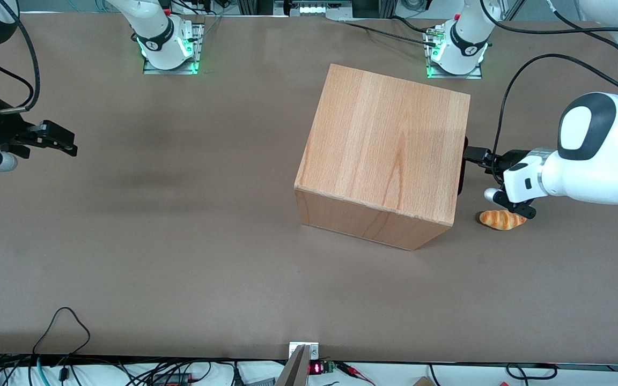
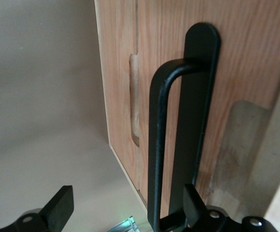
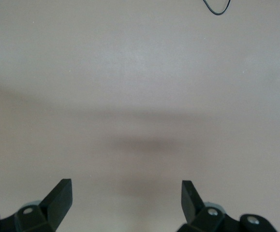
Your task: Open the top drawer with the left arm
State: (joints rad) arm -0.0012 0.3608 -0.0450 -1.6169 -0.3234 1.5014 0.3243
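The beech-coloured cabinet (image 1: pixel 384 139) stands mid-table with its front turned toward the working arm's end. The top drawer (image 2: pixel 248 53) looks flush with the cabinet front; its black bar handle (image 2: pixel 154 140) runs along the panel and shows as a dark strip (image 1: pixel 461 179) at the cabinet's edge in the front view. My left arm (image 1: pixel 593 155) reaches in level with that front. Its gripper (image 1: pixel 472 160) (image 2: pixel 127 205) is open, the handle's bar standing between the two fingers, close to one finger (image 2: pixel 192 205) and well apart from the other (image 2: pixel 62 208).
A small bread roll (image 1: pixel 502 220) lies on the brown table (image 1: pixel 180 241) just below the wrist, nearer the front camera than the gripper. A black cable (image 1: pixel 507 96) loops from the arm toward its base (image 1: pixel 456 51).
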